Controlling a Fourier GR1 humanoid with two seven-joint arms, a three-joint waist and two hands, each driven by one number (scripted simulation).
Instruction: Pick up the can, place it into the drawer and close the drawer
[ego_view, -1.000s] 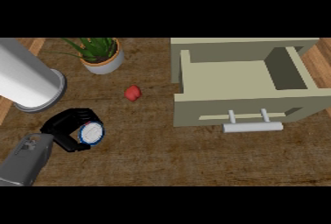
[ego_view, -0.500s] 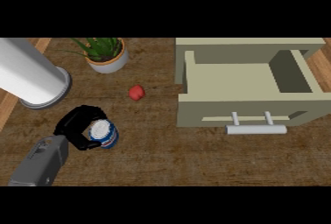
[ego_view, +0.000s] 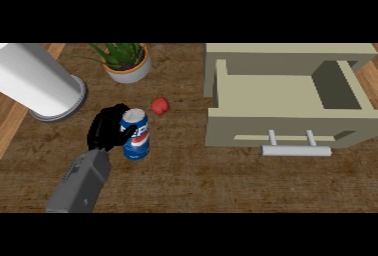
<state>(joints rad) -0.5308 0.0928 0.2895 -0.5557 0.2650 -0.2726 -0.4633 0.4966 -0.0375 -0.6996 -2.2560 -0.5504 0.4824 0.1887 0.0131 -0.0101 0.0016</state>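
Observation:
A blue Pepsi can (ego_view: 136, 136) stands roughly upright left of centre over the wooden counter, its silver top showing. My left hand (ego_view: 105, 131) is curled round its left side, shut on it, with the grey forearm running down to the lower left. The beige drawer (ego_view: 221, 95) is pulled open at the right, its inside bare, with a white bar handle (ego_view: 296, 150) on its front. The can is well to the left of the drawer. My right hand does not show.
A small red object (ego_view: 159, 105) lies between the can and the drawer. A potted plant (ego_view: 126, 61) stands at the back. A large white cylinder (ego_view: 35, 82) on a round base fills the back left. The counter's wooden edge (ego_view: 13, 125) runs along the left.
My left hand has carried the can to the right, nearer the drawer, and more of the can's blue side shows now.

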